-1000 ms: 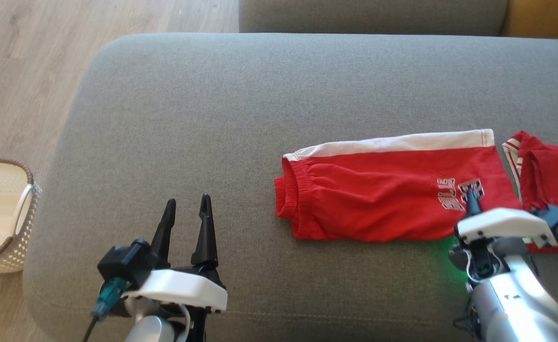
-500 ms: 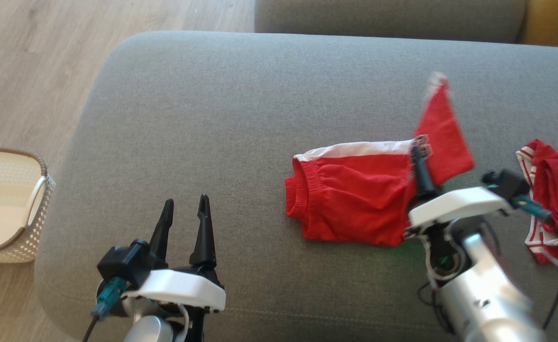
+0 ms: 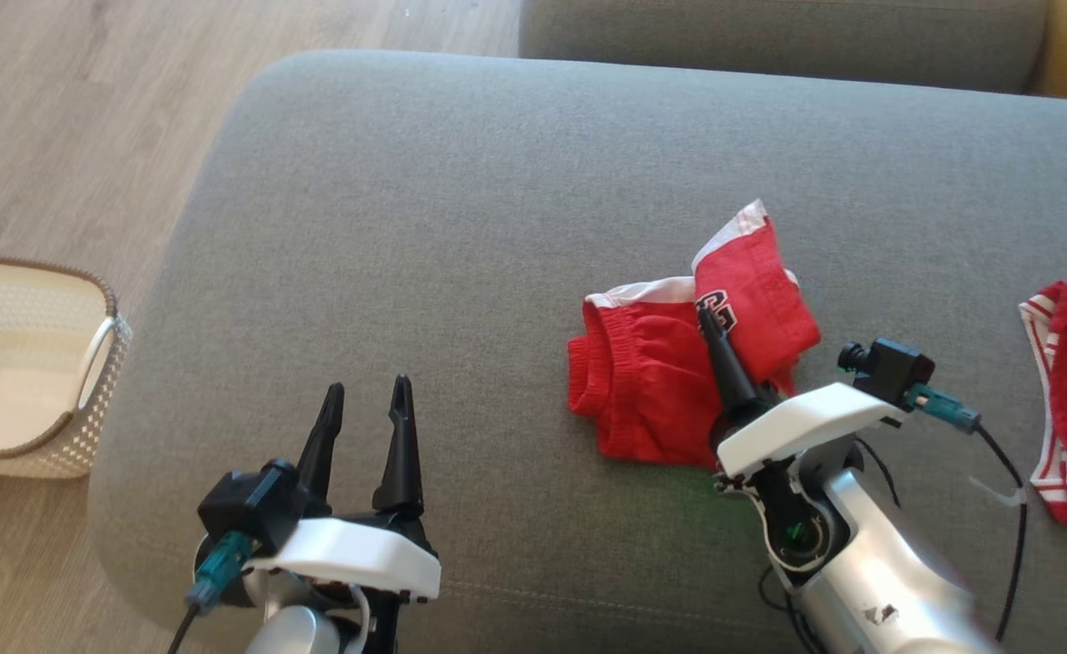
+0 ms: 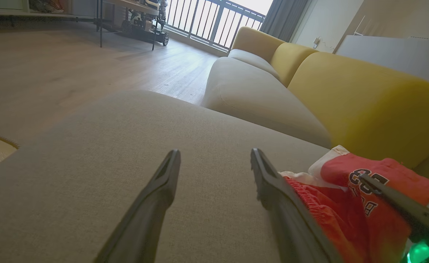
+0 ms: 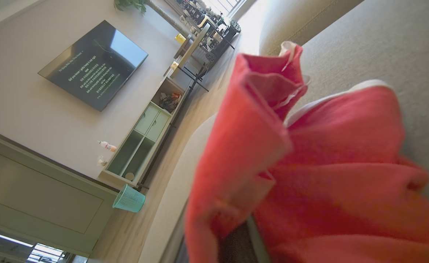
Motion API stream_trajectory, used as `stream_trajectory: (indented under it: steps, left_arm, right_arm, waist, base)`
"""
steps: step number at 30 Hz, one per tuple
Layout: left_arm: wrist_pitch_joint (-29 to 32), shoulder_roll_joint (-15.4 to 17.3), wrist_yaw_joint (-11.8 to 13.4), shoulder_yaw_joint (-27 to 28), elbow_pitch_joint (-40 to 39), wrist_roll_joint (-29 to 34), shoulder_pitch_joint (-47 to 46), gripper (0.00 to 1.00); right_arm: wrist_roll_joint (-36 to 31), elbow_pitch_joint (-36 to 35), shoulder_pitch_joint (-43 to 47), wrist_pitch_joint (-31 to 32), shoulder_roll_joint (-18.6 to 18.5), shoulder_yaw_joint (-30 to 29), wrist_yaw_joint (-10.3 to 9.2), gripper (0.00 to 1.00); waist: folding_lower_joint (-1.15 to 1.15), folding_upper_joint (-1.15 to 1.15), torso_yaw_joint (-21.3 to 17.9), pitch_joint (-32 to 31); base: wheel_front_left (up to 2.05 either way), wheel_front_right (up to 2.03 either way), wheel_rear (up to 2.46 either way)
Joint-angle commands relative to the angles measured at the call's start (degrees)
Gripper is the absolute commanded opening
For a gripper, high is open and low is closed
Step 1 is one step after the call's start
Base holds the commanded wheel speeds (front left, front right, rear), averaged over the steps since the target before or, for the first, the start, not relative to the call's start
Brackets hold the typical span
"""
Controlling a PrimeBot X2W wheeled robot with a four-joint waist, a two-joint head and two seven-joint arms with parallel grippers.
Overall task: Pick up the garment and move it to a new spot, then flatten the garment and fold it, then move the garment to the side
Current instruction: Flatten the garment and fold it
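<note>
Swinging leftward over the past second, the right end effector (image 3: 707, 320) has carried the printed leg end of the red garment (image 3: 642, 400) up and over. Cloth that lay stretched out now doubles back toward its elastic waistband (image 3: 587, 372). Its fingers are closed on that lifted flap, which stands in a loose peak just right of the waistband, white trim uppermost. The garment rests on the grey sofa cushion (image 3: 460, 209). The left end effector (image 3: 368, 385) hovers with its fingers spread and nothing between them, well left of the waistband and nearer the robot.

This looks like the fold midway. To finish it cleanly, the flap should travel on until its hem meets the waistband, then come down low before release so the peak collapses flat rather than toppling askew. The under layer may drag along; pinning the waistband with the free end effector would likely steady it.
</note>
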Motion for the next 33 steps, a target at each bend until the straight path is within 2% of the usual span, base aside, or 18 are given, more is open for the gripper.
stream_trajectory:
  steps: [1, 7, 8, 9, 10, 23, 29, 33]
  left_arm:
    - [-0.30, 0.25, 0.07, 1.65, -1.82, -0.15, -2.42, 1.00]
    - [-0.30, 0.25, 0.00, 1.66, -1.63, -0.26, -2.48, 1.00]
    - [-0.30, 0.25, 0.02, 1.61, -1.61, -0.30, -2.48, 1.00]
    - [-0.30, 0.25, 0.04, 1.55, -1.59, -0.34, -2.49, 1.00]
    - [-0.30, 0.25, 0.09, 1.50, -1.58, -0.38, -2.50, 1.00]
    - [-0.30, 0.25, 0.33, 1.70, -1.58, -0.75, -2.53, 1.00]
    - [-0.30, 0.25, 0.43, 1.80, -1.63, -0.86, -2.43, 1.00]
    - [-0.30, 0.25, 0.44, 1.87, -1.58, -0.87, -2.40, 1.00]
  right_arm:
    - [-0.02, -1.45, -1.29, -0.17, 0.53, 1.56, 0.00, 0.00]
    - [-0.19, 0.43, -2.11, -0.08, 0.53, 4.14, 0.00, 0.00]
    - [-0.20, 1.12, -2.26, 0.08, 0.53, 4.48, 0.00, 0.39]
    - [-0.36, 1.75, -2.49, 0.07, 0.53, 4.80, 0.00, 0.92]
    - [-0.16, 2.26, -2.64, 0.23, 0.53, 5.11, 0.00, 1.00]
    - [-1.72, 3.87, -3.71, -0.13, 0.53, 9.47, 0.00, 1.00]
    - [-1.15, 3.75, -2.64, 4.84, 0.53, 14.23, 0.00, 1.00]
    - [-1.94, 5.35, -2.46, 6.60, 0.53, 15.19, 0.00, 1.00]
  waist:
    - [0.00, 0.00, 0.39, 0.24]
    - [0.00, 0.00, 1.34, 0.56]
    - [0.00, 0.00, 1.48, 0.57]
    - [0.00, 0.00, 1.63, 0.55]
    - [0.00, 0.00, 1.77, 0.55]
    - [0.00, 0.00, 2.60, 0.75]
    - [0.00, 0.00, 2.54, 0.74]
    - [0.00, 0.00, 2.34, 0.74]
  base:
    - [0.00, 0.00, 0.00]
    - [0.00, 0.00, 0.00]
    - [0.00, 0.00, 0.00]
    - [0.00, 0.00, 0.00]
    - [0.00, 0.00, 0.00]
    - [0.00, 0.00, 0.00]
    - [0.00, 0.00, 0.00]
    - [0.00, 0.00, 0.00]
